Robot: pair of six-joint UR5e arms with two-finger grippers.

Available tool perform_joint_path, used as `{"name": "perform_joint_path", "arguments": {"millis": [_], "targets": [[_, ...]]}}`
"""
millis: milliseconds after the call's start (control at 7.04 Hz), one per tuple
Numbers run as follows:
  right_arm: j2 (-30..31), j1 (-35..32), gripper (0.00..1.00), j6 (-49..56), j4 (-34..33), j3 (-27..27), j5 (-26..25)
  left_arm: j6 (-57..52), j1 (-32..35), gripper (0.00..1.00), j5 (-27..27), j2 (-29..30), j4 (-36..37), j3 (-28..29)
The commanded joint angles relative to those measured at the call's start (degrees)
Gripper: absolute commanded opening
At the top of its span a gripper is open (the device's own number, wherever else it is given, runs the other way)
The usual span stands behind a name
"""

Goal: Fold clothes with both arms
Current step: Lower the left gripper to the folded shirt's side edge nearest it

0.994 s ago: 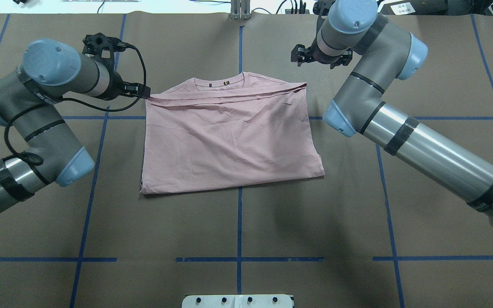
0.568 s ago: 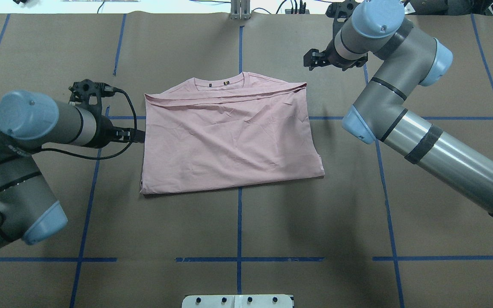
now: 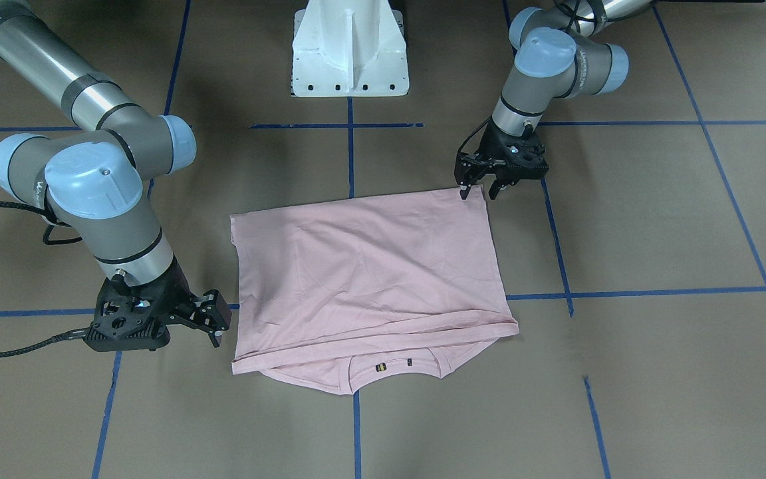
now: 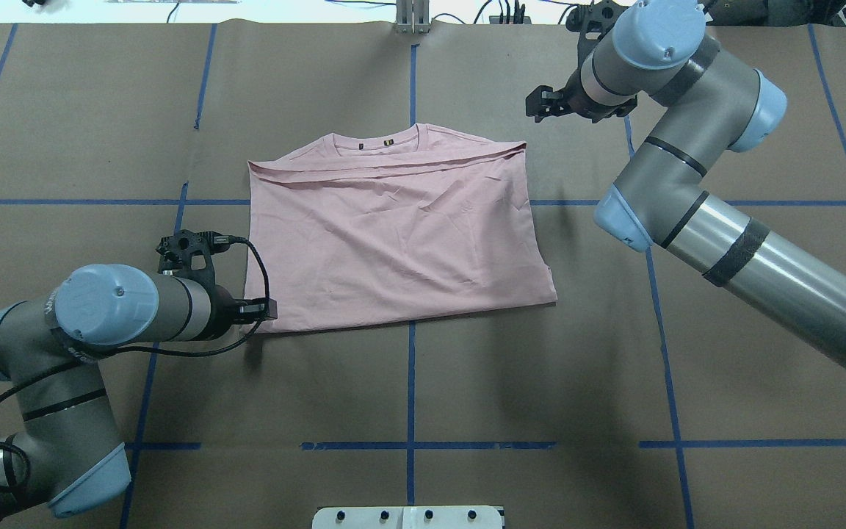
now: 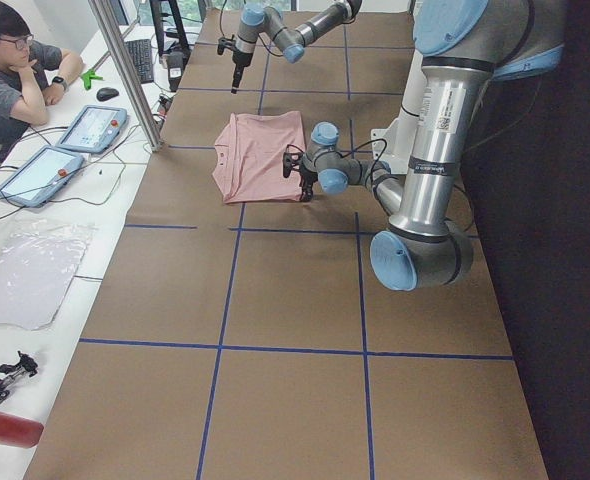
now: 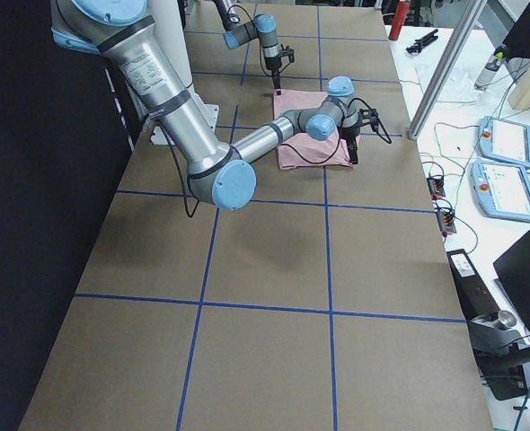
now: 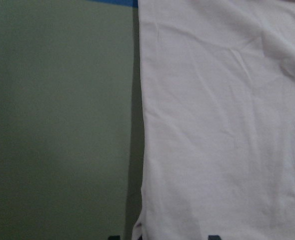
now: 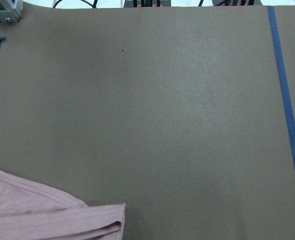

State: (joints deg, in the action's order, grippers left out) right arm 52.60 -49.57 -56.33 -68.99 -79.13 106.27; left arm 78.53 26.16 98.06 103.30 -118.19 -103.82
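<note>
Shirt: pale pink fabric T-shirt lies part-folded mid-table on brown paper covering, collar away from the robot.
Left: black two-fingered left gripper straddles the near hem corner, jaws apart.
Right: matching right gripper hovers spread and empty beyond the collar-side corner.
Technique: best to pinch every layer squarely before lifting.

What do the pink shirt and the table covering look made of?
T-shirt: thin soft knit, probably cotton jersey; matte, with fine soft creases, lying limp and flat. Table covering: looks like brown kraft paper; matte, smooth, its edge showing at the far end.
</note>
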Motion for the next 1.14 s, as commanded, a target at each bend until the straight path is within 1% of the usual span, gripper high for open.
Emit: {"name": "perform_joint_path", "arguments": {"millis": [0, 142, 284, 426, 710, 852, 994], "targets": [[0.04, 0.0, 1.0, -0.09, 0.0, -0.06, -0.01, 0.4, -0.85, 0.64, -0.07, -0.03, 0.07, -0.15], [0.04, 0.0, 1.0, -0.1, 0.0, -0.15, -0.01, 0.4, -0.94, 0.41, -0.07, -0.03, 0.15, -0.15], [0.13, 0.0, 1.0, -0.18, 0.0, -0.24, -0.1, 0.4, -1.37, 0.17, -0.07, -0.12, 0.16, -0.15], [0.13, 0.0, 1.0, -0.18, 0.0, -0.24, -0.19, 0.4, -1.38, 0.0, -0.15, -0.12, 0.24, -0.24], [0.13, 0.09, 1.0, -0.18, 0.17, -0.33, -0.01, -0.38, -1.12, 0.0, 0.02, -0.47, 0.42, -0.94], [0.13, 0.61, 1.0, -0.27, 0.44, -0.85, -0.01, -3.96, -1.11, 0.0, 0.37, -3.25, 0.51, -3.12], [0.13, 1.4, 1.0, -1.05, 0.18, -2.51, -0.1, -9.91, 1.06, 0.0, 0.37, -5.11, 0.51, -4.79]]}}
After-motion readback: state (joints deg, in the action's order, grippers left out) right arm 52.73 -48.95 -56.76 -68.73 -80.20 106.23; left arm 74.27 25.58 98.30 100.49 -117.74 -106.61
